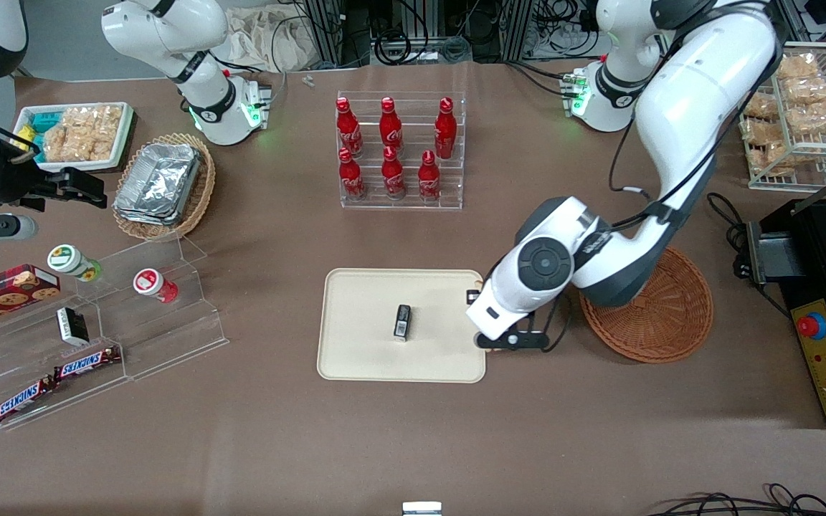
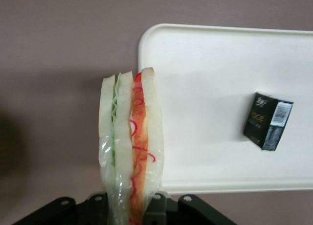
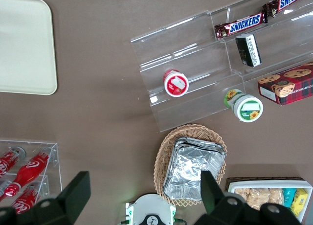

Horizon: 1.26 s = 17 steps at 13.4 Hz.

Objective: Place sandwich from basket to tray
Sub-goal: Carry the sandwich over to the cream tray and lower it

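Note:
My left gripper (image 2: 131, 208) is shut on the sandwich (image 2: 131, 146), a plastic-wrapped wedge of white bread with red, orange and green filling. It holds the sandwich in the air at the edge of the cream tray (image 2: 220, 63), partly over the brown table. In the front view the gripper (image 1: 492, 315) hangs over the tray's (image 1: 363, 344) working-arm edge, between the tray and the reddish-brown basket (image 1: 664, 322). The hand hides the sandwich there. The part of the basket that shows holds nothing.
A small black box (image 1: 402, 322) lies in the middle of the tray and also shows in the left wrist view (image 2: 268, 121). A clear rack of red bottles (image 1: 399, 150) stands farther from the front camera than the tray. A black machine (image 1: 822, 301) is at the working arm's end.

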Tool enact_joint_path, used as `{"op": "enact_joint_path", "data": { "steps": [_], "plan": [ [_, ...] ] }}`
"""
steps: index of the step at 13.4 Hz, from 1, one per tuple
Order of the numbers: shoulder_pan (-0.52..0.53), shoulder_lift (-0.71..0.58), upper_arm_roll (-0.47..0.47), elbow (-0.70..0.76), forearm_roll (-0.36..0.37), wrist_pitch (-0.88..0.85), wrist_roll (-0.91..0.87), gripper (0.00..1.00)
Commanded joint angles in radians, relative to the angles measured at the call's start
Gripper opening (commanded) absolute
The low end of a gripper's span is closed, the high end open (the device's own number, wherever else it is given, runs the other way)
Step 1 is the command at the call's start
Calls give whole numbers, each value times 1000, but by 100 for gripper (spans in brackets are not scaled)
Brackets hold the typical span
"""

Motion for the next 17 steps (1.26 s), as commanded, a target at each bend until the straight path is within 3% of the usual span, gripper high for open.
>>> {"op": "enact_joint_path", "data": {
  "steps": [1, 4, 7, 10, 11, 13, 17],
  "plan": [
    [-34, 72, 15, 51, 47, 52, -29, 0],
    [-63, 99, 34, 55, 51, 66, -52, 1],
    [-132, 101, 111, 55, 51, 103, -69, 11],
    [-149, 109, 130, 55, 49, 132, -73, 39],
    [-149, 110, 130, 55, 48, 134, -72, 84],
    [-147, 110, 130, 55, 48, 143, -67, 99],
    [-131, 72, 130, 53, 35, 126, -73, 100]
  ]
}}
